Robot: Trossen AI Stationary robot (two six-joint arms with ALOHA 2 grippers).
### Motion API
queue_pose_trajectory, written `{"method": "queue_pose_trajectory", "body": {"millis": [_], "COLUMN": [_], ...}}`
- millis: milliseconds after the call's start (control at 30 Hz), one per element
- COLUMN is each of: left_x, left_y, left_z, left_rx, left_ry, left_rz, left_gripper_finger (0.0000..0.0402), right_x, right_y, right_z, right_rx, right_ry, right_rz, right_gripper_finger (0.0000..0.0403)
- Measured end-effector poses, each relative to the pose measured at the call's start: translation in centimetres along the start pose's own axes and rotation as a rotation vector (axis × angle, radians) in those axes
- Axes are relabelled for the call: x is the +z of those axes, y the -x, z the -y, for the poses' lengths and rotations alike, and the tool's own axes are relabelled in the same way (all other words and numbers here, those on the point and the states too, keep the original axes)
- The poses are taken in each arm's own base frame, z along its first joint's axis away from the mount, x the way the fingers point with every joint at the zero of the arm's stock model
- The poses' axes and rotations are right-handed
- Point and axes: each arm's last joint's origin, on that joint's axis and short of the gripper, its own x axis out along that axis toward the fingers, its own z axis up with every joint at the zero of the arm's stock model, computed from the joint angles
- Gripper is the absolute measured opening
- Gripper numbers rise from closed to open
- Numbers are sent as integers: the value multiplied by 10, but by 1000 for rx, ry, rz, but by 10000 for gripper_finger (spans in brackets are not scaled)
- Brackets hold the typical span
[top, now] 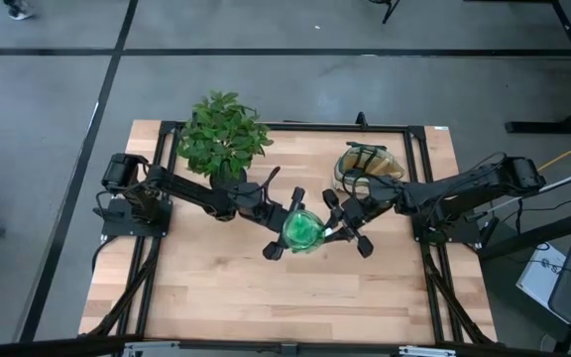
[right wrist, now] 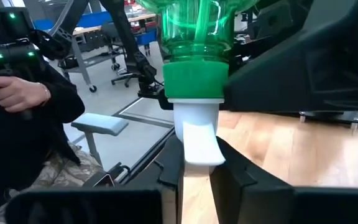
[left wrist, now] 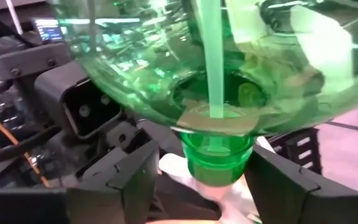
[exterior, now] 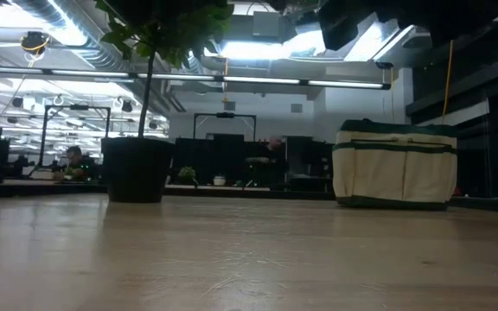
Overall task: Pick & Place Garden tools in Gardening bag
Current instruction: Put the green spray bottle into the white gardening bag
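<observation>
The right gripper [right wrist: 194,171] is pinching the white spray head [right wrist: 197,134] of the green spray bottle [top: 303,230], its two fingers pressing in on either side of the white trigger piece just below the green collar. The bottle is hanging in the air over the middle of the wooden table [top: 266,288], between the two arms. The left gripper [left wrist: 197,183] is sitting around the bottle's neck [left wrist: 216,158] with its fingers spread, gaps showing on both sides of the green cap, so it is not clamping the bottle.

Farther back on the table, the potted plant [top: 221,139] is standing in its black pot [exterior: 137,170] on the left arm's side. On the right arm's side, the cream canvas bag [exterior: 394,164] with green trim is standing upright near the back edge, well apart from the bottle.

Beyond the table, in the right wrist view, a person's hand [right wrist: 17,93] in a dark sleeve is showing.
</observation>
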Motion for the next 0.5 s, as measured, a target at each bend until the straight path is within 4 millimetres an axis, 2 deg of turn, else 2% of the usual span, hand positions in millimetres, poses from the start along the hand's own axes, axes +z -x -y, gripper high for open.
{"method": "queue_pose_trajectory", "body": {"millis": [233, 400, 500], "left_x": [2, -3, 3], "left_y": [1, 3, 5], "left_z": [-2, 1, 0], "left_rx": [95, 84, 91], "left_ry": [6, 14, 14], "left_rz": [-42, -112, -111], "left_gripper_finger": [243, 242, 243], "right_x": [8, 18, 22], "right_y": [13, 26, 35], "right_z": [-6, -20, -28], "right_rx": [-16, 27, 31], "right_ry": [-48, -47, -50], "right_rz": [-11, -7, -19], "right_gripper_finger": [51, 51, 51]}}
